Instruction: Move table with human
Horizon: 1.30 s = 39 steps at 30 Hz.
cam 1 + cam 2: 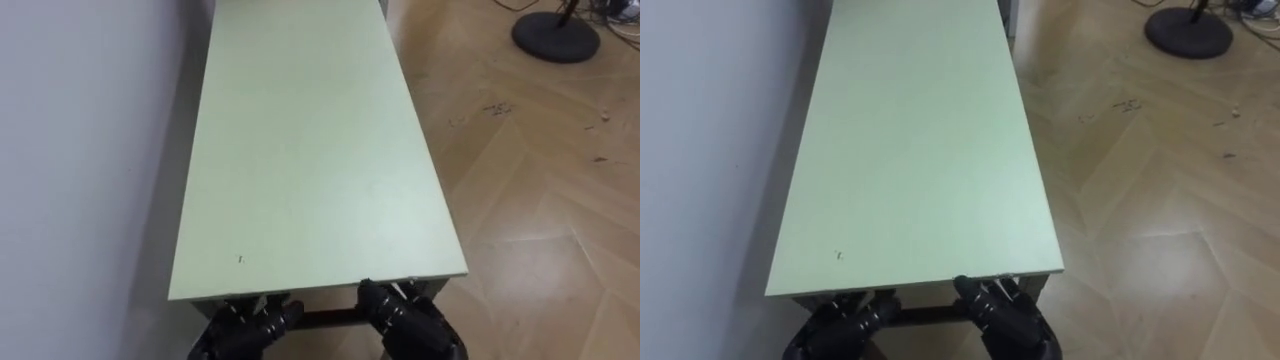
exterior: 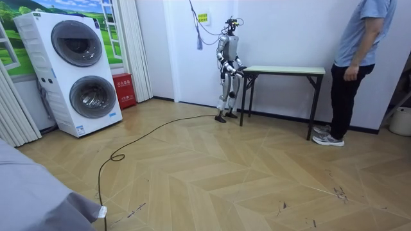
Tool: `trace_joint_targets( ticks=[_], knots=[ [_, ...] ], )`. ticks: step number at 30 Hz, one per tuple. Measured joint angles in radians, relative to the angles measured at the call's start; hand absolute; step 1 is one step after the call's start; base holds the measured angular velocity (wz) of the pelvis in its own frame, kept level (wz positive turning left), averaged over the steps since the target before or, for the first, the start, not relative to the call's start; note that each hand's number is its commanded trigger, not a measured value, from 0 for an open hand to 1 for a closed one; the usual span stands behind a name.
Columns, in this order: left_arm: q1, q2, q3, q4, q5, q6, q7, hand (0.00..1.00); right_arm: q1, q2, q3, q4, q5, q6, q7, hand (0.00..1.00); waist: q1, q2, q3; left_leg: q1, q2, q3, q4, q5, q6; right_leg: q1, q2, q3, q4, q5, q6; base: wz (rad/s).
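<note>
left hand (image 1: 250, 325) and right hand (image 1: 405, 318) tucked under the near edge of the pale green table (image 1: 300, 150), can't tell if they hold it, person (image 2: 354, 64) stands at the end far from the hands

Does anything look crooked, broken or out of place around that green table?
Nothing stands out. The table stands level along the wall, its top unmarked but for a tiny dark speck near the robot's end. The left robot hand and right robot hand sit under that end's edge.

Left hand (image 1: 248, 328), right hand (image 1: 412, 322) at table (image 1: 300, 150) end
</note>
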Motion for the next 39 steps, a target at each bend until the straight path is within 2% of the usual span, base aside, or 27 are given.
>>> trace_joint_targets(
  ticks=[6, 12, 14, 16, 18, 22, 24, 29, 35, 39],
  knots=[
    [-0.009, -0.003, 0.009, 0.114, 0.015, 0.010, 0.018, 0.00, -0.030, -0.007, -0.007, 0.133, -0.112, 0.025, -0.002, 0.00, -0.001, -0.002, 0.0010, -0.003, 0.001, 0.002, -0.002, 0.000, 0.000, 0.001, 0.000, -0.008, -0.001, 0.003, 0.000, 0.01],
    [-0.026, -0.001, 0.023, 0.242, 0.038, 0.009, 0.059, 0.00, -0.045, -0.007, -0.048, 0.320, -0.154, 0.028, -0.004, 0.00, -0.002, -0.005, 0.0002, 0.007, 0.002, 0.002, -0.010, 0.000, 0.000, 0.003, 0.001, -0.003, -0.002, 0.003, 0.000, -0.01],
    [-0.029, -0.001, 0.041, 0.284, 0.064, 0.009, 0.065, 0.00, -0.045, -0.007, -0.079, 0.366, -0.166, 0.027, -0.003, 0.00, -0.005, -0.007, -0.0016, 0.009, 0.002, 0.001, -0.011, 0.001, -0.001, 0.009, 0.002, -0.002, -0.006, 0.003, 0.000, -0.02],
    [-0.032, -0.002, 0.055, 0.342, 0.099, 0.010, 0.084, 0.00, -0.045, -0.001, -0.118, 0.446, -0.184, 0.029, -0.006, 0.00, -0.007, -0.018, -0.0093, 0.016, 0.001, 0.001, -0.010, 0.000, -0.002, 0.018, 0.002, -0.004, -0.019, 0.003, 0.000, 0.00],
    [-0.024, -0.004, 0.091, 0.402, 0.148, 0.014, 0.105, 0.00, -0.043, -0.001, -0.169, 0.523, -0.230, 0.035, -0.026, 0.00, -0.005, -0.021, -0.0100, 0.032, 0.001, 0.002, -0.019, 0.000, -0.002, 0.024, 0.002, -0.005, -0.019, 0.003, 0.000, -0.02],
    [0.007, -0.011, 0.143, 0.439, 0.191, 0.027, 0.133, 0.00, -0.042, 0.003, -0.209, 0.619, -0.272, 0.052, -0.053, 0.00, -0.004, -0.026, -0.0075, 0.045, 0.001, 0.001, -0.026, -0.003, -0.005, 0.034, 0.003, -0.006, -0.022, 0.003, 0.000, -0.01],
    [0.009, -0.036, 0.207, 0.468, 0.227, 0.029, 0.154, 0.00, -0.043, 0.017, -0.235, 0.667, -0.304, 0.071, -0.072, 0.00, 0.002, -0.032, -0.0032, 0.047, 0.003, 0.003, -0.027, -0.003, -0.005, 0.036, 0.004, -0.003, -0.022, 0.003, 0.000, -0.02],
    [0.001, -0.066, 0.313, 0.503, 0.377, 0.031, 0.205, 0.00, -0.042, 0.042, -0.279, 0.706, -0.384, 0.094, -0.103, 0.00, 0.002, -0.033, -0.0030, 0.065, 0.008, 0.021, -0.036, -0.005, -0.009, 0.044, 0.010, 0.024, -0.023, 0.004, 0.000, -0.12],
    [0.001, -0.073, 0.364, 0.509, 0.490, 0.040, 0.298, 0.00, -0.044, 0.051, -0.275, 0.713, -0.397, 0.114, -0.127, 0.00, 0.003, -0.036, -0.0083, 0.076, 0.012, 0.024, -0.038, -0.006, -0.011, 0.057, 0.013, 0.024, -0.034, 0.007, -0.005, -0.02],
    [0.001, -0.075, 0.387, 0.525, 0.556, 0.052, 0.349, 0.00, -0.046, 0.061, -0.275, 0.722, -0.404, 0.117, -0.130, 0.00, 0.010, -0.051, -0.0129, 0.077, 0.017, 0.031, -0.040, -0.008, -0.014, 0.056, 0.017, 0.023, -0.035, 0.009, -0.009, -0.05]
  ],
)
